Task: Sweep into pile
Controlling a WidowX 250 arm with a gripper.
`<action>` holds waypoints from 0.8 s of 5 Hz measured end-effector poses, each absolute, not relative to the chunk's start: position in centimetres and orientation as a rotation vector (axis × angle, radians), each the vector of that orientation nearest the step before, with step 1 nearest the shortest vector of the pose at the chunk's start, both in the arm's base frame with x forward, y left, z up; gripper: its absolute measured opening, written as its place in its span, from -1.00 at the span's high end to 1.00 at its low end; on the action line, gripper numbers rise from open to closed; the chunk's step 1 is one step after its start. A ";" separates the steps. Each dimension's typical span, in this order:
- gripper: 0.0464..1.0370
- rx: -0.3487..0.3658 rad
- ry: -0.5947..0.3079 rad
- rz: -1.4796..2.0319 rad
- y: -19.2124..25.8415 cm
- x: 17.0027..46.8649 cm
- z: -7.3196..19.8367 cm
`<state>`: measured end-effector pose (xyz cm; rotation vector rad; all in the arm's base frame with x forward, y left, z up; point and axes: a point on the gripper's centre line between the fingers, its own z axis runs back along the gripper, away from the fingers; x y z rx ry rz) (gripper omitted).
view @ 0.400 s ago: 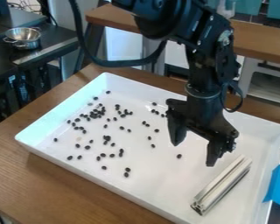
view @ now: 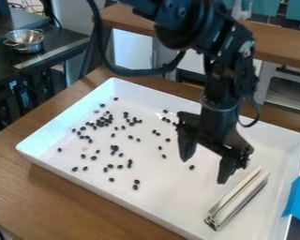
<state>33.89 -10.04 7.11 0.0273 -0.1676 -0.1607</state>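
Here's your gripper [view: 204, 165], fingers spread wide with nothing between them, above the white tray [view: 153, 206]! Black beans [view: 103, 123] lie scattered, mostly across the tray's left half, you see!

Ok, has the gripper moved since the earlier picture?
Yes, slightly: the gripper has shifted down the view, one fingertip now closer to a stray dark bean in the tray.

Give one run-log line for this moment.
Sweep into pile | gripper open above white tray | metal bar lying in tray, ungrasped | black beans scattered, not piled
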 end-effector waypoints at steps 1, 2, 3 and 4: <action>-0.93 0.026 -0.162 -0.168 -10.7 34.1 6.7; -0.93 0.026 -0.157 -0.171 -11.1 34.5 6.3; -0.93 0.026 -0.132 -0.190 -12.0 34.1 5.5; -0.93 0.012 -0.142 -0.192 -12.5 34.1 5.5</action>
